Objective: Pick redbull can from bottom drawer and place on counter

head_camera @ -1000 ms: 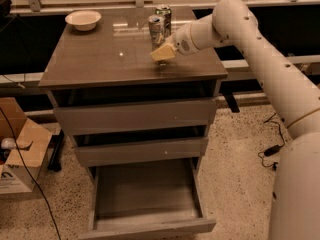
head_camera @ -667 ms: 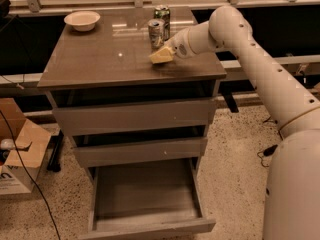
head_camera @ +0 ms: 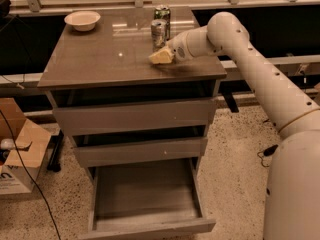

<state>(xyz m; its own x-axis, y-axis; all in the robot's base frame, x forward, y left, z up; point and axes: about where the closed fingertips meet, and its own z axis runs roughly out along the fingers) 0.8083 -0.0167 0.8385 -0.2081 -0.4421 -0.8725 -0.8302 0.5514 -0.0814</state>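
The redbull can (head_camera: 159,33), slim and silvery, stands upright on the counter (head_camera: 110,54) near its back right. A wider green can (head_camera: 162,13) stands just behind it. My gripper (head_camera: 161,57), with pale yellow tips, hovers low over the counter just in front of the redbull can and a little to its right; I cannot tell whether it touches the can. The arm reaches in from the right. The bottom drawer (head_camera: 145,224) is pulled out at the front of the cabinet, and its box shows nothing inside.
A white bowl (head_camera: 82,20) sits at the counter's back left. The two upper drawers (head_camera: 132,116) stand slightly ajar. A cardboard box (head_camera: 20,154) and a black cable lie on the speckled floor at left. A rail with glass runs behind the cabinet.
The gripper has shifted slightly down and toward the counter's front, away from the redbull can. The can stays upright but has shifted slightly to the right.
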